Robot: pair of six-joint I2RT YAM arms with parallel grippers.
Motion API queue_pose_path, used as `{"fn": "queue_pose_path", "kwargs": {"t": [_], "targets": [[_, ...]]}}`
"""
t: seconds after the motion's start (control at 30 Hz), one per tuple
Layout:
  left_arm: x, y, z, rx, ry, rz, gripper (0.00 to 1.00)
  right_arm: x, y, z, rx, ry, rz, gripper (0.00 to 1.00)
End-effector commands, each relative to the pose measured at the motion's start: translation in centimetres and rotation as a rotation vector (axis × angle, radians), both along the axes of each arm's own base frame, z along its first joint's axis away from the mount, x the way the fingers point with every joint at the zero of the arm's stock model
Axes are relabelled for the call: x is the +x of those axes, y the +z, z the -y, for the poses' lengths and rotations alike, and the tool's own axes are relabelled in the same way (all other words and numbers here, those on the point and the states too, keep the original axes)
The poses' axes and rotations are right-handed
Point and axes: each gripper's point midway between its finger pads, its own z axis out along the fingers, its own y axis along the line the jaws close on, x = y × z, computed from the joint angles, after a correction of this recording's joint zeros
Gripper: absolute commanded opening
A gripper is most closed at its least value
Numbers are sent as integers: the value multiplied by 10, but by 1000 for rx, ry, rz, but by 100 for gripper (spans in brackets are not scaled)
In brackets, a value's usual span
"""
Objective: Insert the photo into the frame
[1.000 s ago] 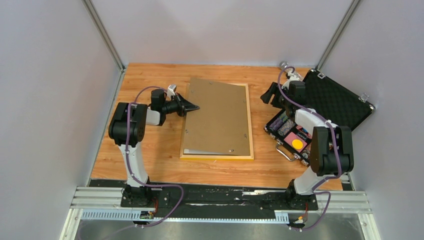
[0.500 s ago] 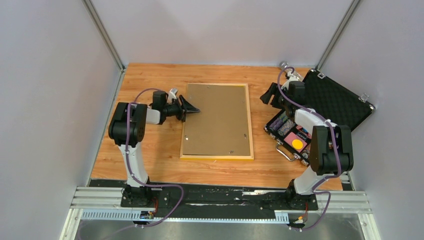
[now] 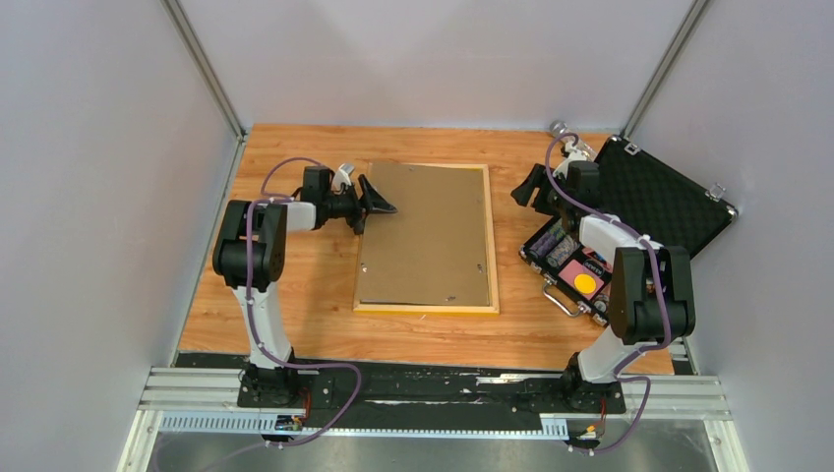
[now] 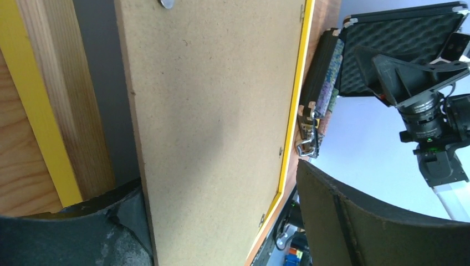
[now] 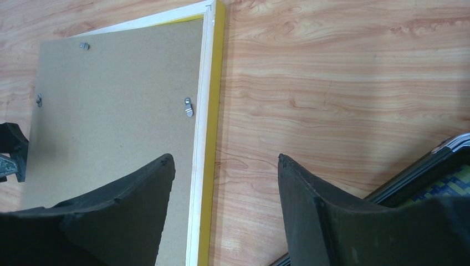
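Note:
The yellow frame (image 3: 425,309) lies face down in the middle of the table, with its brown backing board (image 3: 428,236) slightly skewed on it. The photo is hidden. My left gripper (image 3: 379,200) is open at the frame's left rail near the far corner. One finger is over the board and nothing is held. In the left wrist view the board (image 4: 210,111) and yellow rail (image 4: 294,111) fill the space between the left gripper's (image 4: 216,177) fingers. My right gripper (image 3: 531,187) hovers open just right of the frame. In the right wrist view the right gripper (image 5: 224,158) straddles the frame's right rail (image 5: 213,83).
An open black foam-lined case (image 3: 659,197) sits at the right edge, its tray (image 3: 575,265) of small items beside the right arm. Small metal clips (image 5: 189,107) stick up from the board's edges. Grey walls close in the table on three sides.
The backing board was held lifted and skewed by the left gripper. It has dropped onto the frame, slightly skewed. The left gripper opened and let it go. The right arm stayed still.

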Motion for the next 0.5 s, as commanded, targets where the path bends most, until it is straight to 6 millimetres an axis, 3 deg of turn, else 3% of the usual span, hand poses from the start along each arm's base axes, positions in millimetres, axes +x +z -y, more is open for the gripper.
{"fn": "queue_pose_path", "kwargs": {"t": [0.0,0.27,0.47], "targets": [[-1,23,8,34,-50,79,86,7,9,0,17,-1,41,67],[-11,28,19,33,-84,77,93,7,10,0,18,1,43,67],[-9,32,13,109,-85,77,99,7,11,0,19,0,46,67]]}}
